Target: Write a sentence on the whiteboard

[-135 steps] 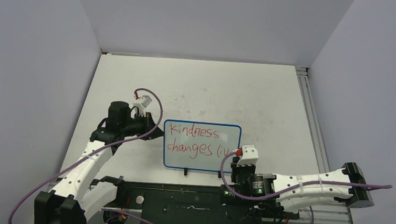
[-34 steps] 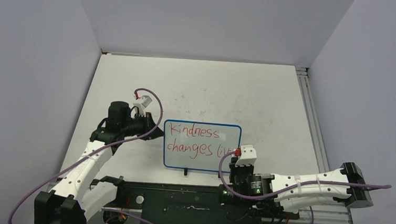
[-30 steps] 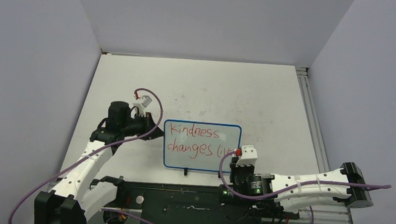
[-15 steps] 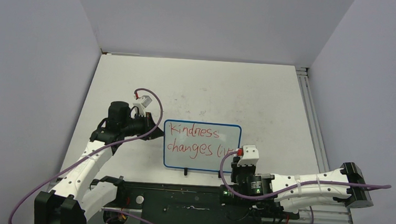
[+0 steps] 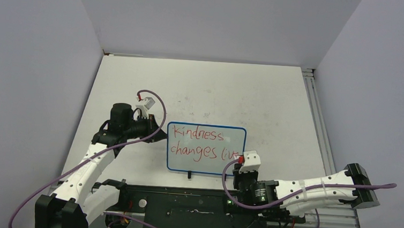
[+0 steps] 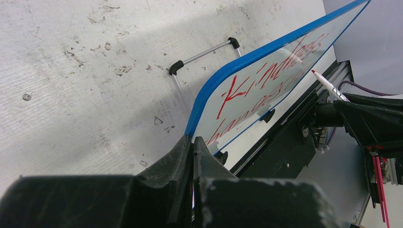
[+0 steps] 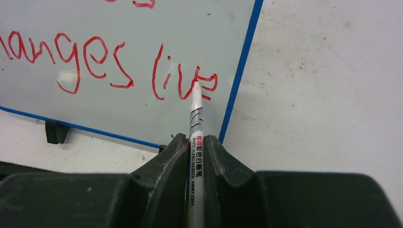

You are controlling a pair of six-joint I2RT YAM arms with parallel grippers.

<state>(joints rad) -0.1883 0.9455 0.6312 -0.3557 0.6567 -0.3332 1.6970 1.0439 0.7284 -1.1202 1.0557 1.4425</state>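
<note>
Okay, we see the whiteboard point(image 5: 201, 165) propped near the middle of the table point(image 5: 255, 91), close to the arm bases, with a blue frame all round. The left gripper point(image 6: 192, 142) is pinched tight on the board's left frame edge. The right gripper point(image 7: 196, 140) is clamped on a white marker point(image 7: 195, 114). Its barrel runs up between the fingers, and the red tip is just off the board, in front of the last letter of the second line, just beside the right frame edge. The red writing reads "Kindness" above and "changes liv" below, plus one more letter under the tip. In the overhead view the right wrist's white camera block point(image 5: 250, 160) covers that line end, so we read it from the wrist view only. Two black clips point(image 5: 189, 174) sit on the board's near edge. A wire stand point(image 6: 204, 52) with black end caps shows behind the board, resting on the table. Purple cables point(image 5: 160, 103) loop off both arms. A black base plate point(image 5: 182, 205) runs along the near edge, and a metal rail point(image 5: 317, 122) lines the table's right side.
</note>
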